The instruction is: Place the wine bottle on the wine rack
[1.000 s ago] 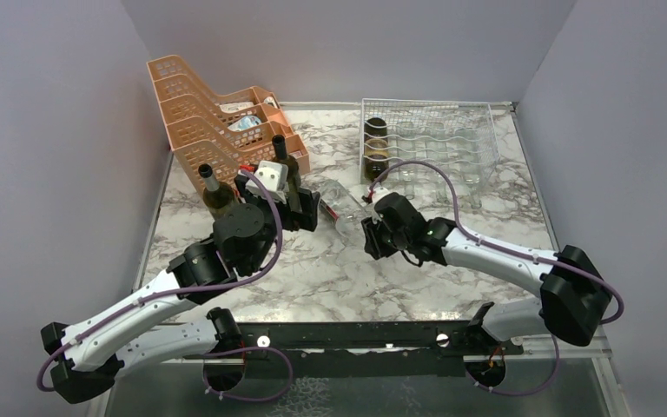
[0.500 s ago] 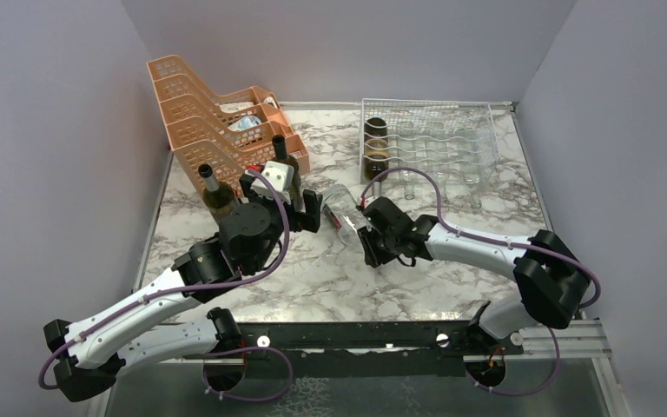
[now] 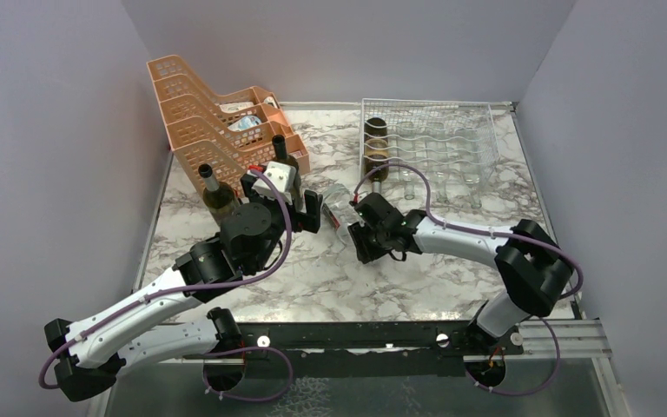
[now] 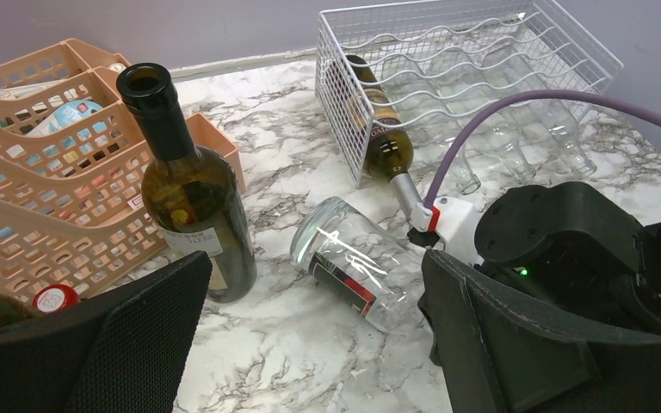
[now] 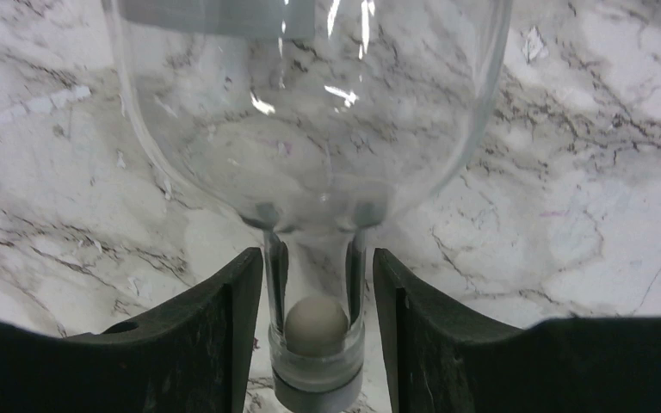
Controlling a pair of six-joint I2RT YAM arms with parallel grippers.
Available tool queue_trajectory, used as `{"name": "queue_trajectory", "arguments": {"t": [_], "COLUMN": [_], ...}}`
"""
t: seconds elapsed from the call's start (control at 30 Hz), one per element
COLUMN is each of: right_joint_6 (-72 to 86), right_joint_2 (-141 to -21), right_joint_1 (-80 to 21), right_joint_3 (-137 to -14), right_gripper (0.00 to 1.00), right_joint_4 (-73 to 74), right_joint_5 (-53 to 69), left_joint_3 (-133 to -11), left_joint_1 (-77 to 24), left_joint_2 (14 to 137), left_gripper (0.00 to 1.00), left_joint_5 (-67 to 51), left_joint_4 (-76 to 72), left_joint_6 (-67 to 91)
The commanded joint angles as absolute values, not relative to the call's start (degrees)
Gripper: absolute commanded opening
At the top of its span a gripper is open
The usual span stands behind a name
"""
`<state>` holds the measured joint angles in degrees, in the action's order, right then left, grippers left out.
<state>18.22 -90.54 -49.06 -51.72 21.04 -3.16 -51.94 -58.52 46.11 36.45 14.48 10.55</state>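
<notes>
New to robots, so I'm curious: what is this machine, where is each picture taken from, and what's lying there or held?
Two robot arms are bolted at the near edge of a marble table. One picture looks down from above and behind them; the other two come from a camera on each wrist. On the table stand orange trays, dark bottles and a wine rack holding other bottles. A clear bottle lies between the arms. The right gripper straddles its neck without clearly pressing; the left gripper is open, empty.
</notes>
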Motion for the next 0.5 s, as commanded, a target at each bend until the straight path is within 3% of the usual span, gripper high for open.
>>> {"name": "queue_trajectory", "arguments": {"t": [0.0, 0.47], "right_joint_6": [18.91, 22.24], "right_joint_2": [-93.27, -97.07], "right_joint_1": [-49.33, -49.32], "right_joint_3": [-55.07, -54.09], "right_gripper": [0.53, 0.52], "right_joint_4": [17.38, 12.41], "right_joint_5": [-4.87, -8.18], "left_joint_3": [-51.5, -51.33], "left_joint_1": [-58.62, -58.68], "left_joint_2": [46.06, 45.85], "left_gripper": [0.99, 0.99], "left_joint_5": [35.51, 35.51], "left_joint_4": [13.49, 14.15], "left_joint_6": [9.69, 9.54]}}
